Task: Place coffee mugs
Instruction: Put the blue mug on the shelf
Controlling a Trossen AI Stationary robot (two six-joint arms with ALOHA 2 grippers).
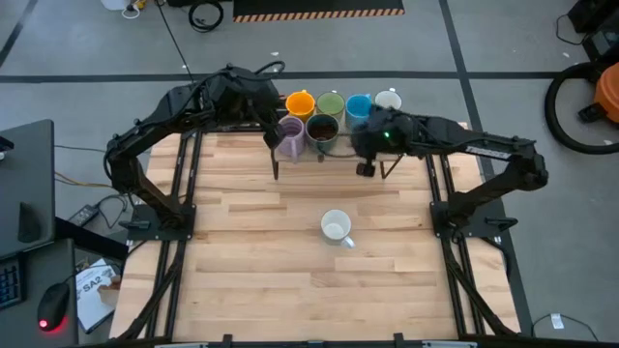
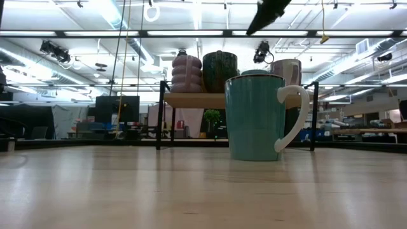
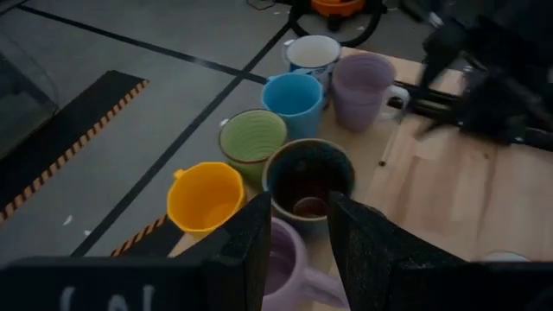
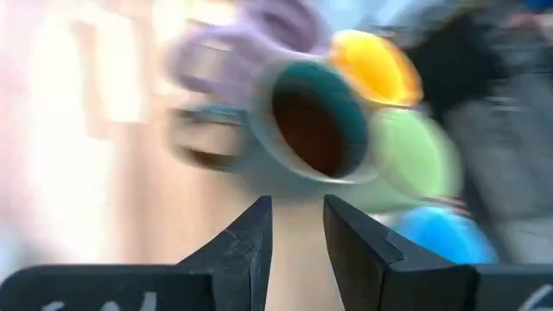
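Observation:
Several coffee mugs stand bunched on a raised wooden shelf (image 2: 203, 100) at the table's far edge: orange (image 1: 301, 102), green (image 1: 331, 103), blue (image 1: 359, 106), white (image 1: 388, 100), dark brown (image 1: 322, 128) and lilac (image 1: 291, 133). A second lilac mug (image 3: 363, 82) stands beside the blue one. One pale mug (image 1: 336, 228) stands upright alone at mid-table. My left gripper (image 3: 296, 242) hovers open above the near lilac mug (image 3: 281, 263). My right gripper (image 4: 298, 233) is open, raised near the shelf's right part, with nothing between its fingers.
The shelf stands on thin dark legs (image 2: 159, 114). Bare wooden tabletop (image 1: 251, 251) lies around the lone mug. Both arms' frames run along the table's left and right sides. The right wrist view is blurred.

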